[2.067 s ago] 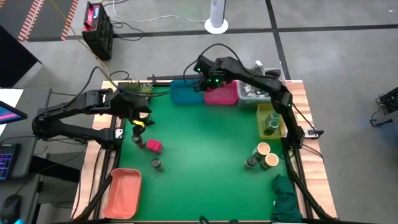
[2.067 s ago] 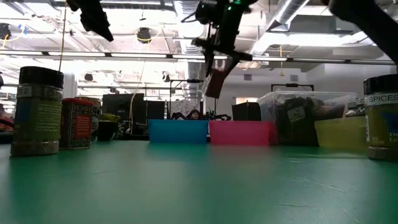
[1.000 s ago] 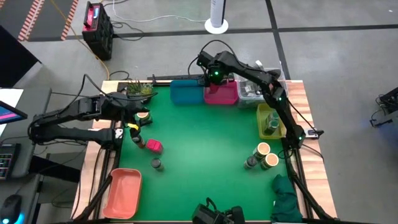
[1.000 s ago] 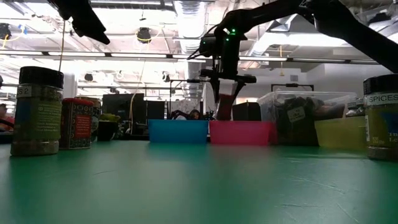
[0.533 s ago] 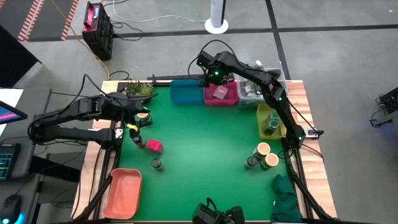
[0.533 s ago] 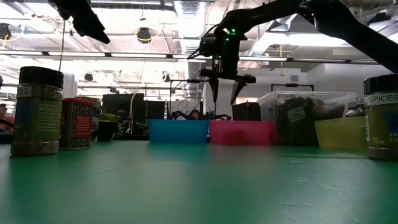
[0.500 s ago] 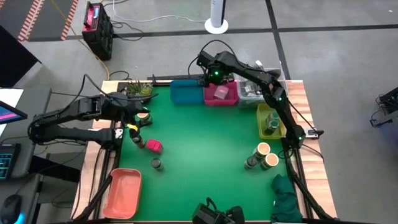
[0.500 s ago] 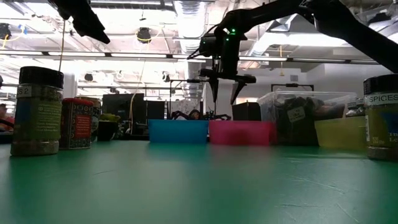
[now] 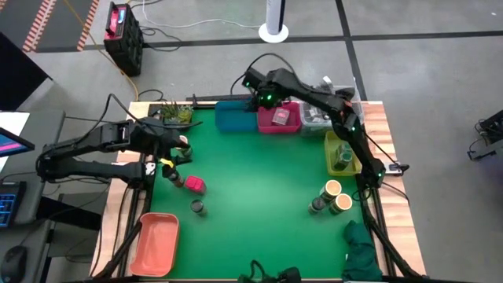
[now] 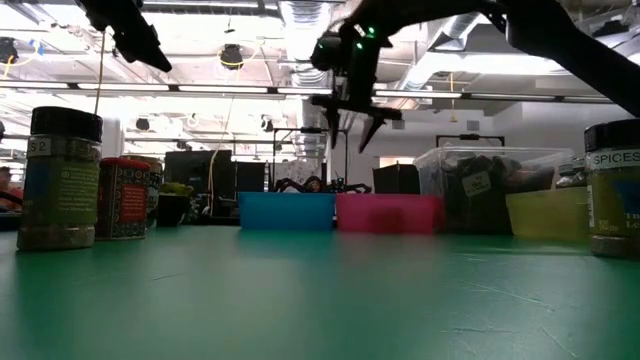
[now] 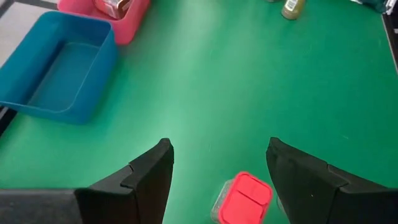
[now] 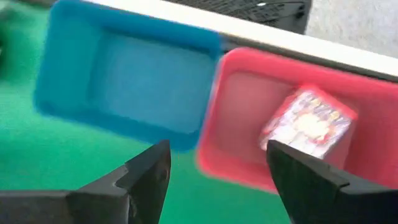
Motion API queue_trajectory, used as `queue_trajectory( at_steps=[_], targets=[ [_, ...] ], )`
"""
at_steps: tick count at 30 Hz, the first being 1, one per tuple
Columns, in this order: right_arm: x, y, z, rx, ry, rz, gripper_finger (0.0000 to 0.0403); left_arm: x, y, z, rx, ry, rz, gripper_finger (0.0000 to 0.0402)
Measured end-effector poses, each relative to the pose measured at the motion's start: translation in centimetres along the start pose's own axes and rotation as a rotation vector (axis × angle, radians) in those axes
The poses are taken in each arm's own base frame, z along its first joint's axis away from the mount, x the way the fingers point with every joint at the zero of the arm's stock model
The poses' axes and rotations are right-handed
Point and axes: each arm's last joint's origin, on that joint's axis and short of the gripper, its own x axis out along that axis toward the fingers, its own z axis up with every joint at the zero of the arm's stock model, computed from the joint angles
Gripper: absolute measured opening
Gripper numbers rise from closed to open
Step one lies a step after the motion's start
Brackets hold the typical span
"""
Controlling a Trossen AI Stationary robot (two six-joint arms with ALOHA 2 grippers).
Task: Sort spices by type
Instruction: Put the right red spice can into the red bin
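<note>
My right gripper (image 9: 262,100) hangs open above the far edge, over where the blue bin (image 12: 130,87) meets the pink bin (image 12: 249,118). A magenta-pink pack (image 12: 308,121) lies inside the pink bin (image 9: 280,118). My left gripper (image 9: 177,148) is open near the left edge, raised above a red-topped pink pack (image 11: 245,198) that stands on the mat (image 9: 194,185). A dark grey-lidded jar (image 9: 198,207) stands near it. Two tan-topped jars (image 9: 332,189) and a darker jar (image 9: 317,206) stand at the right. Green jars sit in the yellow bin (image 9: 343,152).
A clear tub of clutter (image 9: 314,115) sits right of the pink bin. A potted plant (image 9: 173,112) stands at the far left corner, an orange bin (image 9: 155,242) at the near left, a green cloth (image 9: 361,251) at the near right. The mat's middle (image 9: 259,181) is bare.
My right gripper opened and let go of the pink pack, which now lies in the pink bin. It then rose and shifted left, toward the blue bin. My left arm has kept still.
</note>
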Motion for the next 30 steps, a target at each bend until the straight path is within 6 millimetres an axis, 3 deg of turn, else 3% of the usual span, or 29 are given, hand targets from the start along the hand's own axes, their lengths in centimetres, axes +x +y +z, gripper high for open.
queue_trajectory(
  at_steps=[2,10,17,20,26,30],
  targets=[
    [-0.2,0.7,-0.6,-0.042,-0.022,-0.01,0.0291,0.0,0.0,0.0,0.002,0.004,0.001,0.0244],
    [-0.3,2.1,0.1,-0.118,-0.09,0.147,0.0291,0.0,0.0,-0.5,-0.006,0.052,0.003,0.0244],
    [1.4,0.1,-1.2,-0.226,0.002,-0.146,0.0291,0.0,0.0,-0.7,-0.045,0.071,0.005,0.0244],
    [1.6,-1.0,-0.8,-0.219,0.036,-0.21,0.0291,0.0,0.0,-0.7,-0.05,0.07,0.005,0.0244],
    [4.4,-2.3,-1.0,-0.33,0.14,-0.371,0.0291,0.0,0.0,-0.7,-0.051,0.069,0.009,0.0244],
    [5.6,-2.6,-1.0,-0.389,0.194,-0.389,0.0291,0.0,0.1,-0.7,-0.065,0.067,0.013,0.0244]
  ],
)
